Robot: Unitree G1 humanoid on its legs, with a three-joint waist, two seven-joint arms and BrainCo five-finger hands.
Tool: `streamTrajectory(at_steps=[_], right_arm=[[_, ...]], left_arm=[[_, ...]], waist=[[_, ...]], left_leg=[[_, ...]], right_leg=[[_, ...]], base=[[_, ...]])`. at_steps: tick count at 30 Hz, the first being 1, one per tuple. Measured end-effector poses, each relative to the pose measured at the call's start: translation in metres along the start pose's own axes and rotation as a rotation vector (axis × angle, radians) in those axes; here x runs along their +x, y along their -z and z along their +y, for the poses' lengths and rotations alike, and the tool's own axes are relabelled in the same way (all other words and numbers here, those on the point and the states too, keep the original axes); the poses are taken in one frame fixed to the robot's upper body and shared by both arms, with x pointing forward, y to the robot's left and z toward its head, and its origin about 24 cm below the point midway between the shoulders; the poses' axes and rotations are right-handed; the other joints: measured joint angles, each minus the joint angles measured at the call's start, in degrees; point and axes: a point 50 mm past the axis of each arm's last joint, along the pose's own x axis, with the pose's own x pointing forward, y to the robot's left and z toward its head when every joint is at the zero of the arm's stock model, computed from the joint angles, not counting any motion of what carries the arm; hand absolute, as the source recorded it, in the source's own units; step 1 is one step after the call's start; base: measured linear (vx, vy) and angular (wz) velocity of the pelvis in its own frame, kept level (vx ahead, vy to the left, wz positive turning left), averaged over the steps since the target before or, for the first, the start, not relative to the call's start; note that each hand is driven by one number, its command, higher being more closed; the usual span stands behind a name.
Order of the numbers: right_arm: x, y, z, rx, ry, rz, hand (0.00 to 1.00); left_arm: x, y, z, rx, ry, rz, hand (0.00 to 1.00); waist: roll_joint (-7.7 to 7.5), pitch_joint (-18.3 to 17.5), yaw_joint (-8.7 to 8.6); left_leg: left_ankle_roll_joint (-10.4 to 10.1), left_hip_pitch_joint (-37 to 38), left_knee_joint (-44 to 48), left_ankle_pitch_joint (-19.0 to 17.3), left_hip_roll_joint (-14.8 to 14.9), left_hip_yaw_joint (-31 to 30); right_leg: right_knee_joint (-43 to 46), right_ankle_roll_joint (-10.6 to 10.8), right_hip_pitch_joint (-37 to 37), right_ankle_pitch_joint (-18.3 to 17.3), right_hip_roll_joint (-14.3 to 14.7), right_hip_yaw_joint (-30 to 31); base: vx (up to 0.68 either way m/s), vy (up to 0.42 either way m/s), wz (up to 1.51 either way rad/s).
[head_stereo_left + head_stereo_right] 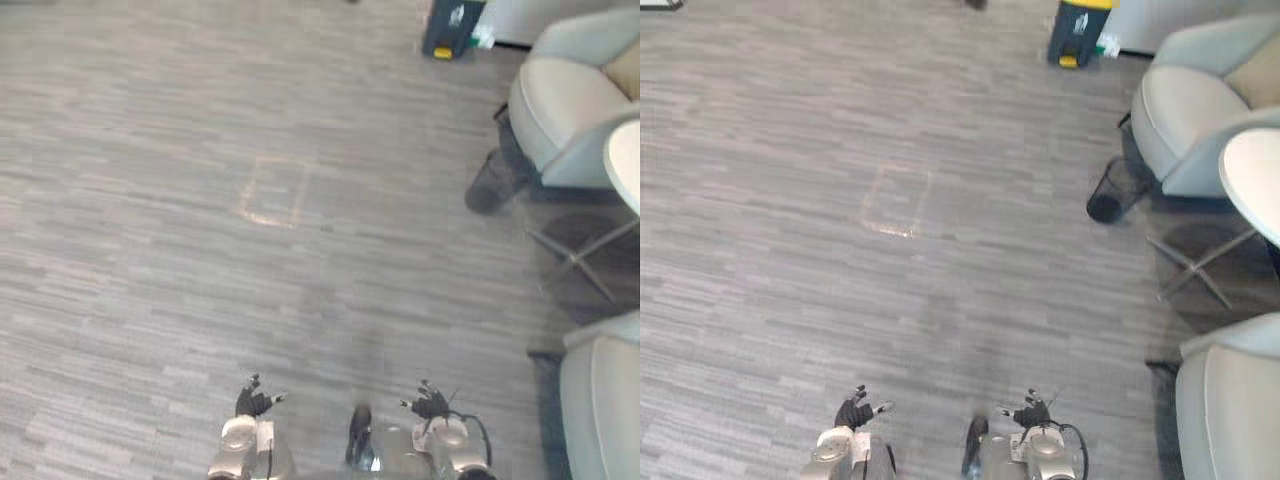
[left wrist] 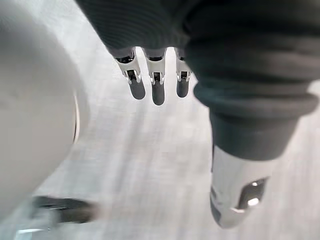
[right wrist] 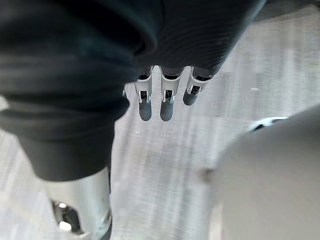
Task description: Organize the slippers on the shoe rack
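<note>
Grey floor is stretching ahead of left hand and right hand, both hanging slack-fingered, empty; bearing of slippers: cannot tell.

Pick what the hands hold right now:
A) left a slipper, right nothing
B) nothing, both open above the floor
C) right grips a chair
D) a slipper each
B: the left hand and the right hand both hang with straight fingers and nothing between fingers and thumb, and the grey floor lies beyond them.
</note>
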Motion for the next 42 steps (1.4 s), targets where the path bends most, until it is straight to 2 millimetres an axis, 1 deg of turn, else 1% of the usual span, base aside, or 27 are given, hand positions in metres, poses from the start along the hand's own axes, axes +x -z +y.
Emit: streamTrajectory(at_steps=[2,4,5,6,7,8,10,12,13,14,17,19,20,21,24,25,26,28,30,31,32,34,36,39,40,41,42], right_arm=[[0.002,-0.007,0.006,0.006,-0.012,-0.016,0.0],[0.003,-0.014,0.01,0.01,-0.019,-0.032,0.0],[0.003,-0.012,0.007,0.007,-0.011,-0.027,0.0],[0.003,-0.011,0.006,0.003,-0.008,-0.024,0.0],[0.002,-0.01,0.011,0.001,-0.021,-0.018,0.0],[0.001,-0.012,0.018,-0.007,-0.041,-0.024,0.0],[0.002,-0.017,0.022,-0.006,-0.051,-0.04,0.0],[0.002,-0.017,0.021,-0.01,-0.05,-0.042,0.0],[0.001,-0.015,0.021,-0.011,-0.053,-0.034,0.0],[0.0,-0.011,0.022,-0.015,-0.059,-0.027,0.0],[0.0,-0.011,0.025,-0.035,-0.079,-0.029,0.0],[-0.001,-0.013,0.027,-0.045,-0.09,-0.04,0.0],[0.0,-0.014,0.025,-0.047,-0.086,-0.046,0.0],[0.0,-0.015,0.025,-0.047,-0.085,-0.048,0.0],[0.0,-0.013,0.021,-0.05,-0.075,-0.051,0.0],[-0.001,-0.007,0.019,-0.052,-0.073,-0.034,0.0],[0.0,-0.007,0.012,-0.07,-0.054,-0.036,0.0],[0.001,-0.005,0.003,-0.077,-0.032,-0.03,0.0],[0.002,-0.005,-0.006,-0.05,-0.004,-0.026,0.0],[0.001,-0.003,-0.008,-0.046,0.003,-0.02,0.0],[-0.001,0.0,-0.009,-0.045,0.008,-0.016,0.0],[-0.003,0.004,-0.005,-0.035,-0.001,-0.008,0.0],[-0.003,0.005,-0.002,-0.031,-0.007,-0.003,0.0],[-0.001,0.004,0.002,-0.033,-0.017,0.013,0.0],[-0.001,0.004,0.004,-0.032,-0.019,0.021,0.0],[-0.001,0.006,0.004,-0.029,-0.018,0.026,0.0],[-0.002,0.01,0.007,-0.024,-0.019,0.046,0.0]], left_arm=[[0.001,-0.005,0.001,-0.003,-0.002,-0.022,0.0],[0.002,-0.01,0.005,-0.013,-0.015,-0.042,0.0],[0.002,-0.01,0.004,-0.017,-0.014,-0.047,0.0],[0.001,-0.009,0.004,-0.018,-0.015,-0.045,0.0],[0.003,-0.012,0.009,-0.009,-0.024,-0.056,0.0],[0.004,-0.015,0.015,0.002,-0.038,-0.064,0.0],[0.004,-0.009,0.022,0.01,-0.052,-0.039,0.0],[0.002,0.001,0.026,0.01,-0.067,-0.001,0.0],[0.0,0.008,0.03,0.024,-0.072,0.028,0.0],[0.0,0.01,0.033,0.039,-0.074,0.04,0.0],[-0.004,0.019,0.034,0.042,-0.076,0.065,0.0],[-0.005,0.021,0.034,0.045,-0.077,0.069,0.0],[-0.005,0.021,0.033,0.043,-0.072,0.069,0.0],[-0.004,0.02,0.032,0.044,-0.071,0.067,0.0],[-0.003,0.017,0.028,0.064,-0.049,0.057,0.0],[-0.003,0.018,0.029,0.072,-0.051,0.059,0.0],[-0.003,0.021,0.022,0.077,-0.037,0.076,0.0],[-0.004,0.023,0.016,0.069,-0.021,0.081,0.0],[-0.004,0.023,0.009,0.047,-0.012,0.084,0.0],[-0.004,0.021,0.009,0.033,-0.017,0.078,0.0],[-0.004,0.016,0.008,0.01,-0.025,0.056,0.0],[-0.003,0.012,0.01,0.009,-0.031,0.035,0.0],[-0.003,0.009,0.01,0.007,-0.031,0.025,0.0],[-0.001,0.006,0.013,0.011,-0.037,0.013,0.0],[-0.001,0.004,0.015,0.017,-0.04,0.007,0.0],[0.0,0.003,0.016,0.024,-0.041,0.005,0.0],[0.001,0.001,0.02,0.033,-0.049,0.002,0.0]], waist=[[0.03,0.0,0.4],[-1.22,0.9,0.82],[-0.98,0.7,1.05],[-1.02,0.6,1.28],[-2.96,0.2,1.59],[-3.87,-0.2,1.83],[-4.2,-0.2,2.49],[-4.21,-0.2,2.81],[-4.69,-0.4,2.62],[-4.98,-0.4,2.07],[-4.57,-0.2,0.76],[-3.98,0.2,-0.22],[-3.84,0.2,-0.87],[-3.86,0.2,-0.96],[-4.28,0.1,-1.69],[-5.36,-0.1,-1.71],[-3.76,-0.6,-1.48],[-2.2,-1.2,-1.51],[-0.77,-1.0,-2.35],[-0.15,-0.6,-2.64],[0.41,-0.2,-2.24],[0.13,-0.2,-0.73],[-0.22,-0.4,-0.52],[-0.57,-0.2,0.0],[-1.07,0.1,0.04],[-1.29,0.2,0.07],[-2.63,0.1,0.38]], left_leg=[[0.6,-3.4,-7.9,-1.0,-1.0,2.7],[1.7,-5.6,-23.7,0.7,-5.1,4.5],[2.8,-5.2,-36.0,8.9,-7.9,4.1],[4.1,-4.8,-37.2,13.6,-8.2,3.9],[6.3,-3.3,-37.5,13.2,-10.8,4.8],[7.4,-3.9,-36.4,11.3,-11.6,4.4],[8.4,-4.0,-33.2,8.3,-11.7,4.2],[8.2,-0.7,-33.0,4.8,-12.5,3.9],[8.4,2.8,-35.0,3.2,-14.2,3.4],[9.1,5.6,-36.1,2.1,-15.6,2.2],[9.0,12.4,-40.4,1.2,-16.2,0.5],[8.7,16.0,-43.0,1.4,-15.9,-0.7],[8.7,18.4,-44.7,1.4,-15.1,-2.1],[8.7,18.8,-44.9,1.4,-14.9,-2.3],[5.4,22.4,-47.7,-0.1,-13.1,-4.9],[2.6,24.2,-48.2,-1.8,-13.6,-6.1],[1.9,25.9,-48.2,-2.9,-11.8,-8.0],[1.9,25.2,-45.4,-2.9,-10.6,-9.1],[0.1,19.5,-31.1,-2.0,-8.3,-10.9],[-4.1,15.1,-19.7,1.0,-6.2,-11.7],[-5.7,10.1,-4.8,3.3,-2.4,-10.5],[-3.8,6.3,2.6,2.1,0.3,-5.3],[-1.7,2.5,1.2,0.5,0.4,-2.2],[-0.6,-2.1,-14.0,-1.2,-2.2,1.3],[0.2,-2.9,-21.9,0.2,-4.0,0.9],[0.7,-3.0,-31.4,4.4,-5.4,0.1],[2.7,-1.2,-36.3,13.0,-8.4,-0.2]], right_leg=[[-2.5,0.5,2.5,0.1,-0.5,1.0],[-4.5,2.7,5.6,-0.5,-3.3,1.5],[-5.5,5.1,8.3,-1.5,-4.3,1.2],[-5.6,6.2,9.1,-2.2,-4.4,1.3],[-6.3,7.4,10.6,-2.5,-6.9,1.3],[-6.3,8.3,10.8,-0.2,-7.5,0.1],[-4.3,10.2,11.6,1.5,-8.2,-0.3],[8.8,11.1,8.4,1.0,-10.6,0.8],[23.7,12.2,3.0,3.4,-13.9,2.7],[35.4,11.4,-1.4,3.1,-15.6,5.0],[45.9,8.6,-9.6,-1.5,-14.8,5.2],[42.2,6.9,-13.2,-4.2,-13.1,2.5],[33.7,6.4,-16.2,-5.0,-10.5,0.8],[31.8,6.3,-16.6,-4.9,-10.1,0.6],[8.1,6.4,-17.2,2.9,-6.1,0.3],[3.2,6.5,-16.3,10.0,-6.0,2.8],[7.4,4.0,-16.4,8.7,-4.3,3.5],[11.4,2.7,-17.4,4.5,-3.7,3.0],[11.3,2.6,-14.6,1.7,-3.2,0.9],[10.2,1.9,-11.3,0.7,-2.4,0.0],[8.5,0.3,-6.3,-1.0,-0.7,-0.3],[6.3,0.0,-1.6,-2.2,-0.1,0.4],[3.4,0.5,1.4,-2.3,-0.3,1.9],[-0.4,2.4,5.7,-1.2,-2.6,5.4],[-1.1,3.5,7.0,-1.3,-4.2,5.9],[-1.8,5.3,8.5,-1.8,-5.4,6.2],[-3.3,8.4,10.8,-2.6,-7.8,7.7]], base=[[0.4,0.045,-0.25],[0.51,0.219,-0.24],[0.47,0.234,-0.15],[0.59,0.275,0.06],[0.48,0.212,0.28],[0.57,0.254,0.37],[0.43,0.222,0.28],[0.42,0.24,0.21],[0.37,0.196,0.39],[0.37,0.162,0.45],[0.4,0.062,0.38],[0.42,-0.033,0.4],[0.31,-0.073,0.4],[0.47,-0.171,0.64],[0.42,-0.217,0.61],[0.47,-0.272,0.48],[0.47,-0.265,0.35],[0.49,-0.242,0.2],[0.51,-0.215,0.37],[0.48,-0.156,0.27],[0.47,-0.128,0.12],[0.58,-0.028,-0.33],[0.39,0.047,-0.38],[0.44,0.192,-0.57],[0.34,0.241,-0.4],[0.52,0.371,-0.52],[0.51,0.373,-0.28]])
